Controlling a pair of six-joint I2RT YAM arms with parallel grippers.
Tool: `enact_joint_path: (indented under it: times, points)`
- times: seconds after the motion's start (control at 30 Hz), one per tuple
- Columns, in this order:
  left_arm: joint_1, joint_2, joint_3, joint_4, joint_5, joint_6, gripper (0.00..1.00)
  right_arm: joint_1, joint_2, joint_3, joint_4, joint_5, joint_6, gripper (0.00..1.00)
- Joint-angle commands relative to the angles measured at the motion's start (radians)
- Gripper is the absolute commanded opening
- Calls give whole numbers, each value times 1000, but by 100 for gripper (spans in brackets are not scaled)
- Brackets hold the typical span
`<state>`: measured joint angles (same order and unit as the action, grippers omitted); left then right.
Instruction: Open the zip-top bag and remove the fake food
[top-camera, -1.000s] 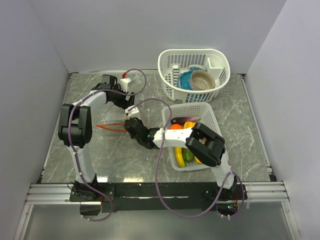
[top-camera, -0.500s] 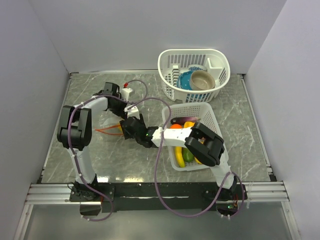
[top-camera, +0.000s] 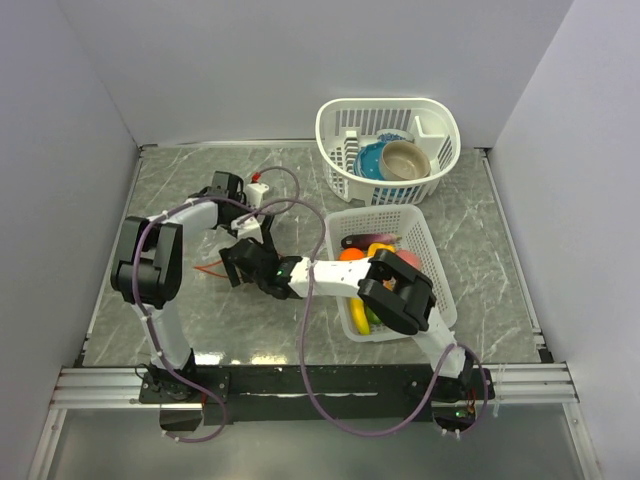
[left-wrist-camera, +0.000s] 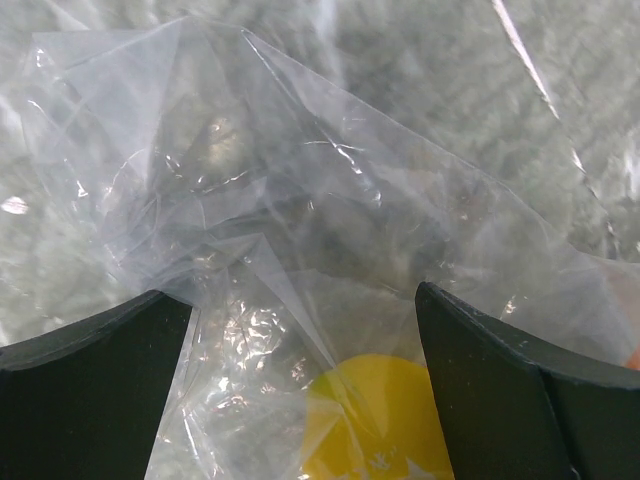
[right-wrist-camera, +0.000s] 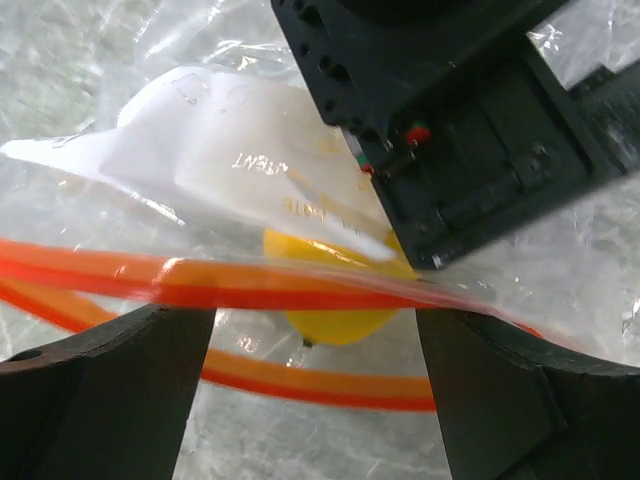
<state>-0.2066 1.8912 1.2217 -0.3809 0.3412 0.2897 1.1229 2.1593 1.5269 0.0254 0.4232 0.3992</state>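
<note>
Both grippers stand open over the zip-top bag (top-camera: 213, 258), left of centre on the table (top-camera: 480, 230).

From above, your left gripper (top-camera: 250, 222) and right gripper (top-camera: 237, 265) meet at the bag, left of the white basket (top-camera: 432, 280) of fake food (top-camera: 358, 312). Left wrist: fingers (left-wrist-camera: 90, 350) wide apart, pinching nothing, a yellow piece (left-wrist-camera: 375, 425) under crinkled plastic. Right wrist: jaws spread, the orange zipper strip (right-wrist-camera: 250, 285) crossing between them; the white label (right-wrist-camera: 230, 150) reads reversed and is illegible.

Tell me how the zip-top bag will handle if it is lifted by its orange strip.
Probably floppy: the zip-top bag is thin, creased film, so it should sag and fold. Likely slippery too, given its glossy sheen. The yellow piece inside would likely slide to the lowest corner; the orange zipper strip looks firmest.
</note>
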Motion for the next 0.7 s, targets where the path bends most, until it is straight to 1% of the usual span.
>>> enact_joint_path:
  times: [0.0, 0.1, 0.2, 0.3, 0.37, 0.4, 0.43, 0.5, 0.53, 0.63, 0.67]
  points:
    - [-17, -21, -50, -84, 33, -34, 99, 3, 48, 119, -90, 78, 12, 88]
    - [-17, -37, -63, -101, 64, -35, 99, 5, 77, 145, -151, 127, 32, 88]
    - [-17, -60, -79, -121, 87, -35, 99, 3, 74, 121, -145, 127, 33, 87]
    - [-17, -83, -85, -136, 99, -37, 99, 5, 73, 108, -136, 135, 35, 84]
    - [-17, -92, -87, -139, 98, -35, 99, 5, 57, 90, -116, 137, 38, 77]
    - [-17, -93, -87, -141, 91, -34, 99, 5, 47, 52, -98, 134, 33, 74]
    - [-14, -92, -87, -138, 82, -34, 99, 5, 15, 29, -53, 129, 32, 67]
    - [-10, -80, -82, -135, 70, -32, 99, 6, -24, -49, 2, 123, 13, 56]
    - [-5, -73, -82, -135, 61, -31, 99, 8, -62, -74, 46, 121, 9, 49]
    - [21, -49, -74, -124, 47, -32, 99, 12, -131, -131, 73, 120, -13, 38]
    - [30, -32, -73, -124, 44, -31, 99, 15, -150, -145, 74, 120, -17, 38]
